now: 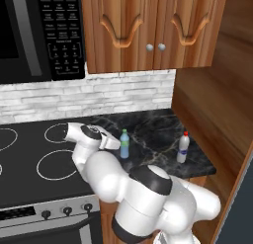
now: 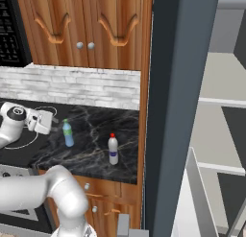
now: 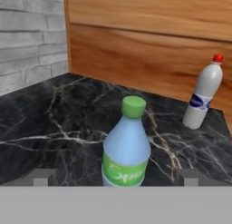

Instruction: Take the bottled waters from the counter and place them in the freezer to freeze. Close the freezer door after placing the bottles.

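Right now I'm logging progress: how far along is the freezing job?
Nothing is stored yet: the green-capped bottle and the red-capped bottle both stand on the counter. In hand: the open gripper is lined up on the green-capped one, not gripping. Left: carry both into the freezer, then close its door.

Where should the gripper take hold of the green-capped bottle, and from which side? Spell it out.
Grip the green-capped bottle around its straight body, below the tapering shoulder. It stands upright on the counter, so come in level from the stove side. The open gripper already faces it, a fingertip on either side.
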### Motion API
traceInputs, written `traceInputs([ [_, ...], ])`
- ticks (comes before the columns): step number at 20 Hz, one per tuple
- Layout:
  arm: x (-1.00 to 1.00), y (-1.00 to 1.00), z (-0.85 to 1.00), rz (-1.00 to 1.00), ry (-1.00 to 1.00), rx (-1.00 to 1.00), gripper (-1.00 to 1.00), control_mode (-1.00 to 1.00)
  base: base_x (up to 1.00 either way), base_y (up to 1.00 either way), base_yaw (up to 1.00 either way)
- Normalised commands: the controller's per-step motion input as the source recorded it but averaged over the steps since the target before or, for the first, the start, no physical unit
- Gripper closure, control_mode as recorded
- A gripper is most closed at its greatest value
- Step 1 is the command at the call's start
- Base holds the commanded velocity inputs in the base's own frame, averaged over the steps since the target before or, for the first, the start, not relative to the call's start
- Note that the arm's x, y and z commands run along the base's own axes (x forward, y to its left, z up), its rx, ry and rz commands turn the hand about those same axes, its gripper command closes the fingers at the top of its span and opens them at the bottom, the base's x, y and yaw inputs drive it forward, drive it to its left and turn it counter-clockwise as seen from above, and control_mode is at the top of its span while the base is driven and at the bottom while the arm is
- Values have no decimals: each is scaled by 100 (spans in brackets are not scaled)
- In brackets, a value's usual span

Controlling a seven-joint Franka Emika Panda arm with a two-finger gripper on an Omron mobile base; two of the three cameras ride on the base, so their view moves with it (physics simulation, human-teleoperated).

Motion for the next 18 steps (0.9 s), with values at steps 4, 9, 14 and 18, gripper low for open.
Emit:
traceInputs([
  [4, 13, 0, -12, 0, 0, -3, -100, -100, 0, 0, 0],
  [9, 6, -1, -15, 0, 0, -2, -100, -100, 0, 0, 0],
  [14, 0, -7, -9, 0, 0, -2, -100, -100, 0, 0, 0],
  [18, 0, -6, -8, 0, 0, -2, -100, -100, 0, 0, 0],
])
